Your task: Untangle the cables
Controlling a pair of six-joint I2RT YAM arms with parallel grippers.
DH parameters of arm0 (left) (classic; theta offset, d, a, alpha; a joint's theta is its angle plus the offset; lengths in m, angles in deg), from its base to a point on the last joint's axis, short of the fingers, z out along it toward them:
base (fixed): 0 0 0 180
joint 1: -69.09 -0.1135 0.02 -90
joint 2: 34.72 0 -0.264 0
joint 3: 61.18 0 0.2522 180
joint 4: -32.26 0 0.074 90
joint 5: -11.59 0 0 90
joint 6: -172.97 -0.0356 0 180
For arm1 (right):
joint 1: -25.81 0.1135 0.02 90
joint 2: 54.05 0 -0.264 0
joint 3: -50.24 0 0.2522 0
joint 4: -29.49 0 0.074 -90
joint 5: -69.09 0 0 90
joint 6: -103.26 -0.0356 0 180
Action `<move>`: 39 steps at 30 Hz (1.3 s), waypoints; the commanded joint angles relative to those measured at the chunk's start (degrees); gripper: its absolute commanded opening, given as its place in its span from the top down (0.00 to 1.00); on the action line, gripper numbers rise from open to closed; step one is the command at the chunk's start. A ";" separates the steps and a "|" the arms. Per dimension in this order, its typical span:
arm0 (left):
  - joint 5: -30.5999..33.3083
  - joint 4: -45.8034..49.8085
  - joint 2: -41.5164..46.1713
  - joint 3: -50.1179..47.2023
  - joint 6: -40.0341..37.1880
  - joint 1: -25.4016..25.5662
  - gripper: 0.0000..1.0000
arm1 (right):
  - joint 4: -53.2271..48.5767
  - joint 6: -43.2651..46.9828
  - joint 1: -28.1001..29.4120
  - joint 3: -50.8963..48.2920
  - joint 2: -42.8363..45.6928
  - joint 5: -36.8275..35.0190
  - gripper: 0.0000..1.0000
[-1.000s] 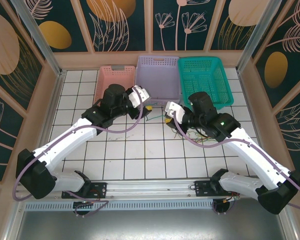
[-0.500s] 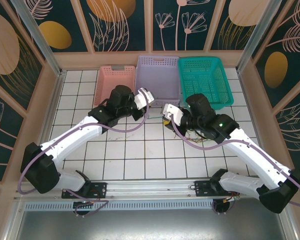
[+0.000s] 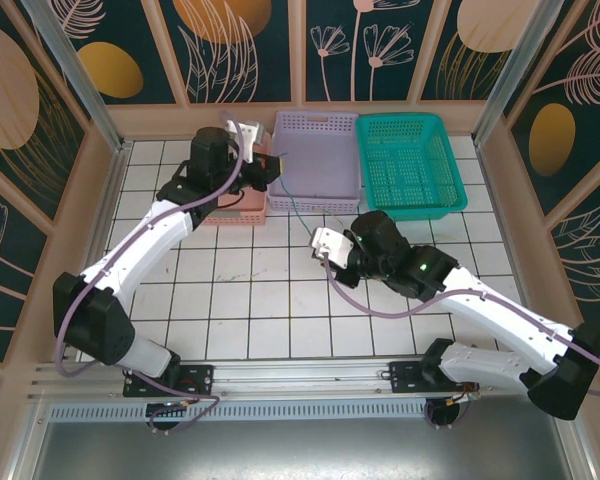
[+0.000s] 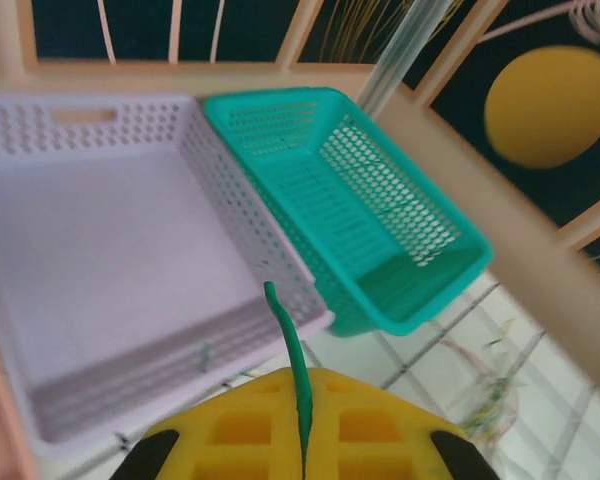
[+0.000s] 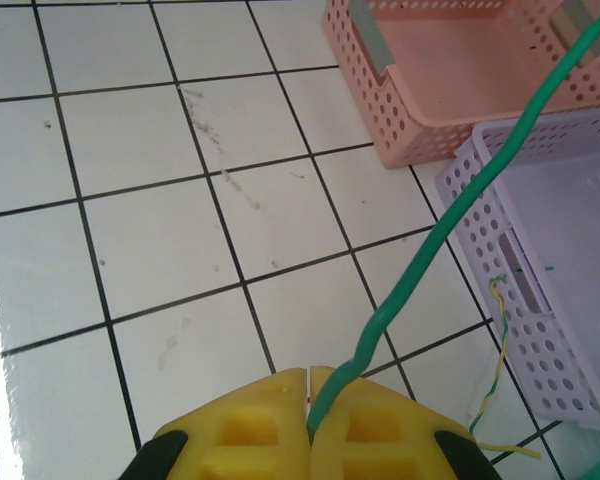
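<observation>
From above, we see the left tool (image 3: pixel 268 165) raised over the pink perforated plastic basket (image 3: pixel 238 207), clenched on a thin green flexible cable (image 3: pixel 296 212). The strand slopes down from it to the right tool (image 3: pixel 320 250), which sits well above the white tiled bench (image 3: pixel 250 300) and is clamped on the same strand.

On the left wrist, the left tool (image 4: pixel 302 410) has its yellow pads (image 4: pixel 240 430) pressed together, and the green cable (image 4: pixel 285 330) rises out of the seam. Ahead of it lies the lilac perforated basket (image 4: pixel 100 260), with the teal mesh basket (image 4: pixel 380 230) to its right. Further right, on the tiles, is a loose tangle of thin wires (image 4: pixel 495 395), blurred.

On the right wrist, the right tool (image 5: pixel 310 395) pinches the green cable (image 5: pixel 430 240), which climbs ahead and to the right. A yellow-and-green wire (image 5: pixel 492 300) hangs at the lilac basket's wall, right of the tool.

We judge the cable to be light, limp and rather slick. A pinch well back from its end should hold best. A slow pull should keep it from snagging in the basket holes.
</observation>
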 commanded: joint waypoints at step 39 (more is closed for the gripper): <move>-11.38 20.61 -7.29 0.48 0.67 -8.74 0.46 | -9.52 2.54 5.51 -0.23 4.53 -4.04 1.00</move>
